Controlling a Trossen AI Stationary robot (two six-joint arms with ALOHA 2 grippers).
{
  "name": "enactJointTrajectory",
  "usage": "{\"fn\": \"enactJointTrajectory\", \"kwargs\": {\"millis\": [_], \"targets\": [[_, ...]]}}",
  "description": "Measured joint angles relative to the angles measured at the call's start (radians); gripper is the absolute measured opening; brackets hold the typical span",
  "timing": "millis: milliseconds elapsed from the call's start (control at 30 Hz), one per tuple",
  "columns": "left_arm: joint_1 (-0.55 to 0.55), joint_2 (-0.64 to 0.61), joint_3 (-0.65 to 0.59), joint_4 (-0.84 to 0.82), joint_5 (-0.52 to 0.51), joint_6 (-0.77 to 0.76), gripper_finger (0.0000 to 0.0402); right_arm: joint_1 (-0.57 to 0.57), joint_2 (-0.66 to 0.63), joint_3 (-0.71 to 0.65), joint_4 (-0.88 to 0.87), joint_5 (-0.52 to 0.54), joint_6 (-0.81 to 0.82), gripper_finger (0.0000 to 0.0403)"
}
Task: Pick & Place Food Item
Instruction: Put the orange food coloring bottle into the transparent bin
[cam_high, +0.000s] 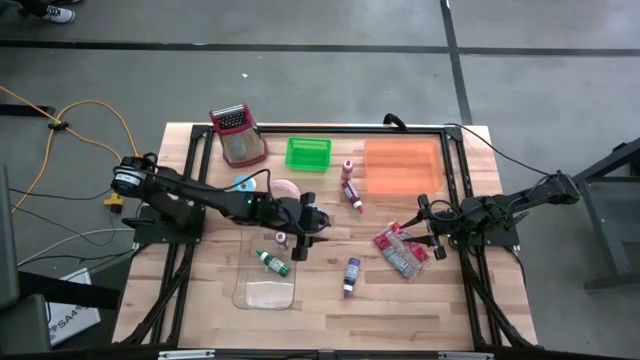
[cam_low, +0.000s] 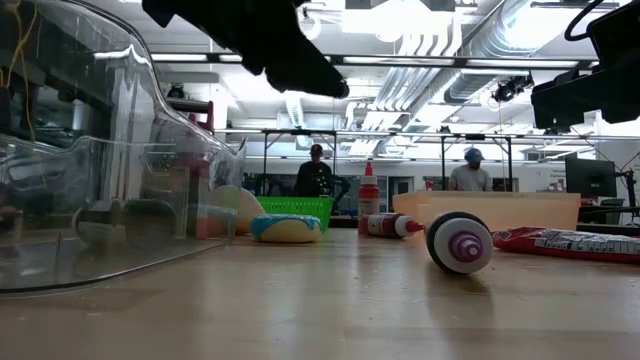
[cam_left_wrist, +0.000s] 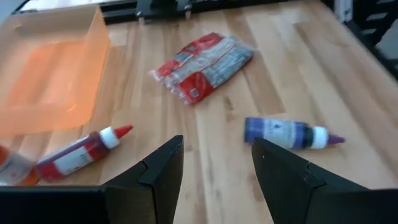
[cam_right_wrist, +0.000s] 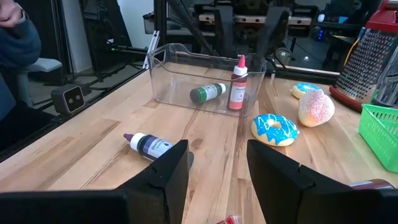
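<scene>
Plainly, the left gripper (cam_left_wrist: 214, 177) hangs open and empty over mid-table, the right gripper (cam_right_wrist: 214, 177) likewise beside the snack packet (cam_high: 400, 252) (partly hidden under it from above). Inside the clear bin (cam_right_wrist: 205, 81) lies a green bottle (cam_right_wrist: 207, 93); a red bottle (cam_right_wrist: 237, 84) stands beyond it, though whether inside the bin is unclear.

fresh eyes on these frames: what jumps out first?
Probably the orange tray at the table's far right and the green basket beside it. Then the scatter mid-table: a purple bottle lying flat, a red snack packet by the right gripper, and a blue-iced donut. The left gripper hangs mid-table, fingers open and empty, near the clear bin.
</scene>
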Motion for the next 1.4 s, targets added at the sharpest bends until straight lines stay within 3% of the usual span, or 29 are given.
{"fn": "enactJointTrajectory", "kwargs": {"millis": [267,667,800,1100,1400], "targets": [[0.076,-0.009,0.0,-0.005,0.091,0.018,0.0183,0.0,0.0,0.0,0.0,0.0,0.0,0.0152],[0.329,-0.029,0.0,-0.021,0.165,-0.012,0.0183,0.0,0.0,0.0,0.0,0.0,0.0,0.0152],[0.393,0.002,0.0,-0.013,0.165,-0.088,0.0183,0.0,0.0,0.0,0.0,0.0,0.0,0.0152],[0.441,0.117,0.011,0.148,0.215,-0.17,0.0183,0.0,0.0,0.0,0.0,0.0,0.0,0.0152],[0.481,0.185,0.112,0.128,0.199,-0.036,0.0183,0.0,0.0,0.0,0.0,0.0,0.0,0.0152]]}}
